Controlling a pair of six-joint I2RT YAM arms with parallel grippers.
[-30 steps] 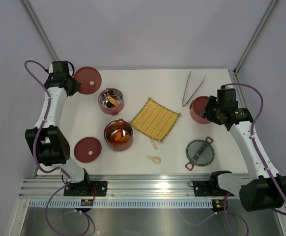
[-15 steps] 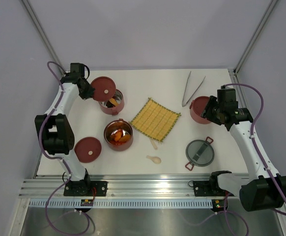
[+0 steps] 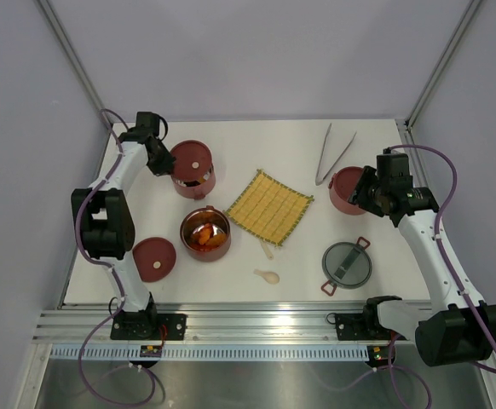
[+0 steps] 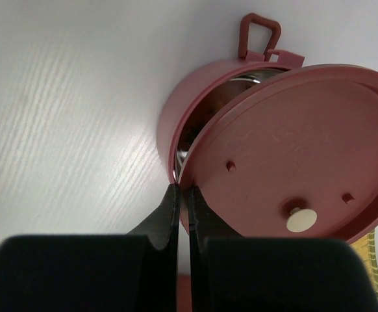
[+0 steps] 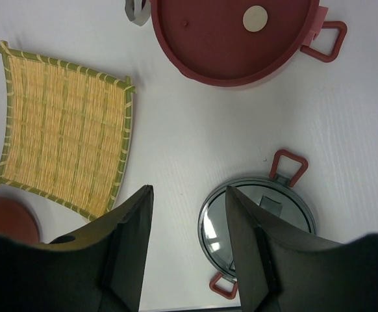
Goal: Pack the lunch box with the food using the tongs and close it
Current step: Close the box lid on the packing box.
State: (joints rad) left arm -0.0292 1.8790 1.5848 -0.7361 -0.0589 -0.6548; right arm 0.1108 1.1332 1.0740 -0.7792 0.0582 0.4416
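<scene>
Red lid (image 4: 293, 149) is pinched by its near rim in your left gripper (image 4: 182, 192), jaws clamped tight. It fans out ahead-right of the tips, tilted over the tier (image 4: 173, 120) just underneath, not seated yet.

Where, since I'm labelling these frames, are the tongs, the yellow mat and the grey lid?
tongs (image 3: 325, 153), overhead view, on one slim arm of the V.
yellow mat (image 3: 269, 206), overhead view, at its woven centre.
grey lid (image 3: 347, 264), overhead view, at its middle.
</scene>
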